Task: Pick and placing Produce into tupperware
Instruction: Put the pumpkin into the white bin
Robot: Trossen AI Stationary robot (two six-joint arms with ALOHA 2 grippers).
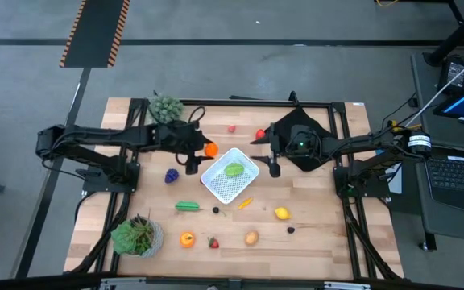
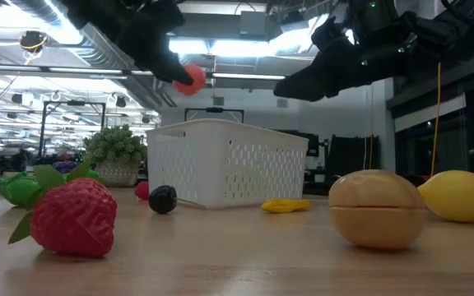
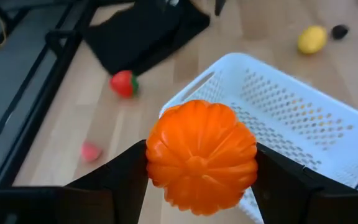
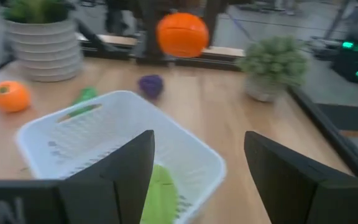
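Orange pumpkin clamped between the left gripper fingers, held in the air just beside the white basket at its corner toward the bushy grey-green plant. Green leafy piece lying inside the basket. Right gripper hanging over the basket's opposite rim, fingers spread wide with nothing between them. Around the basket on the desk: purple grapes, green vegetable, small yellow-orange piece, lemon, tan piece, strawberry, orange fruit, two small dark berries. Beyond the basket, a pink piece and a red one beside the black cloth. Cloth largely covered by the right arm. Second potted plant near the desk's corner. Small dark berries too small to identify.
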